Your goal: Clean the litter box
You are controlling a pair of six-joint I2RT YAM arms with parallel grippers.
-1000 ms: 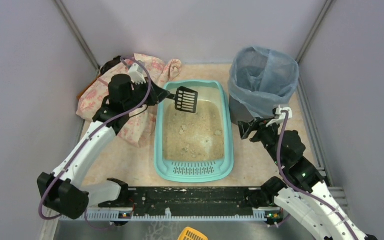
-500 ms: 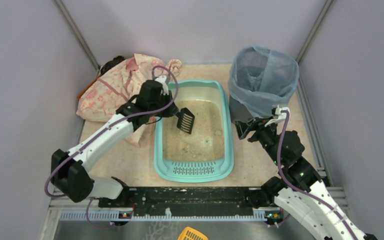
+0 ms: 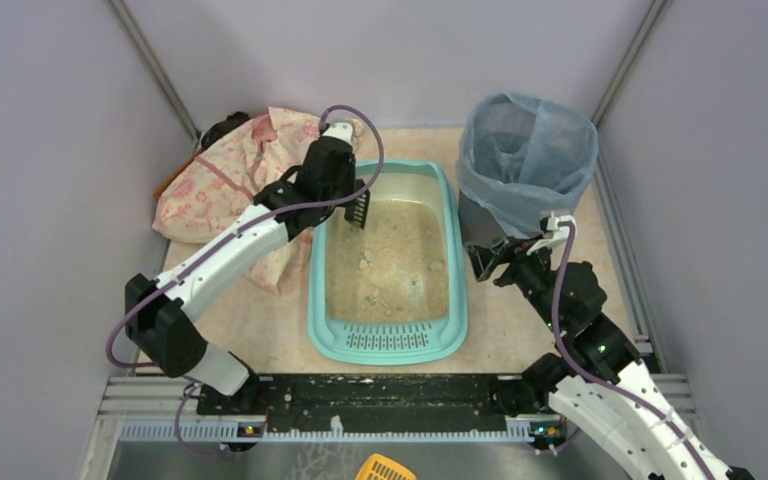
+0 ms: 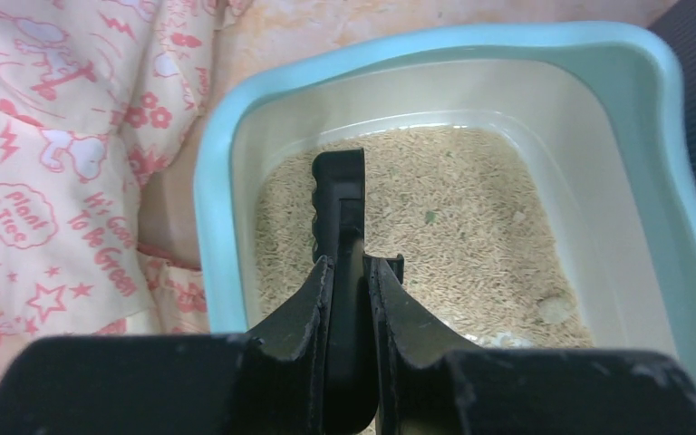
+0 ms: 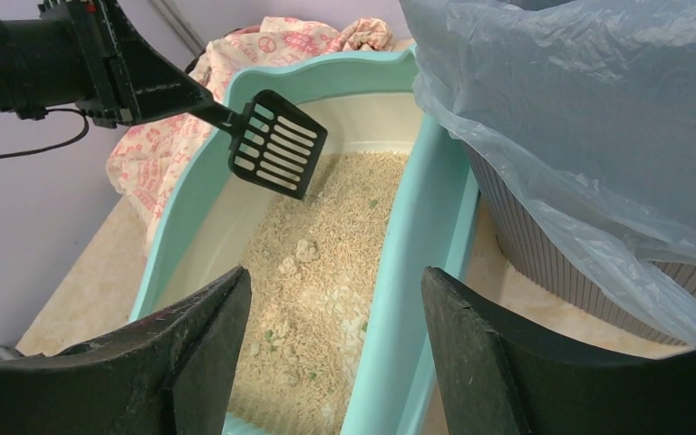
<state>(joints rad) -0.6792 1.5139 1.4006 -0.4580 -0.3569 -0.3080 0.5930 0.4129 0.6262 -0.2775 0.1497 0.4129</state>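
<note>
Left end effector [image 4: 349,272] grips scoop [image 5: 276,143] over litter box [image 3: 316,300], grille [image 3: 388,340] nearward.

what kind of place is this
Probably a lab test cell, not a home: bare lilac walls box in a small table, two robot arms are bolted at its edge, with a litter box and bagged bin set out.

The litter box [image 3: 388,340] lies mid-table, grille end nearest the arms. A printed cloth bundle [image 3: 218,190] sits to its left, and a bag-lined bin [image 3: 525,160] at its far right. The left gripper [image 3: 355,205] holds a slotted scoop [image 5: 276,145] over the box's far-left corner. The right gripper [image 3: 490,262] sits right of the box, in front of the bin.
</note>
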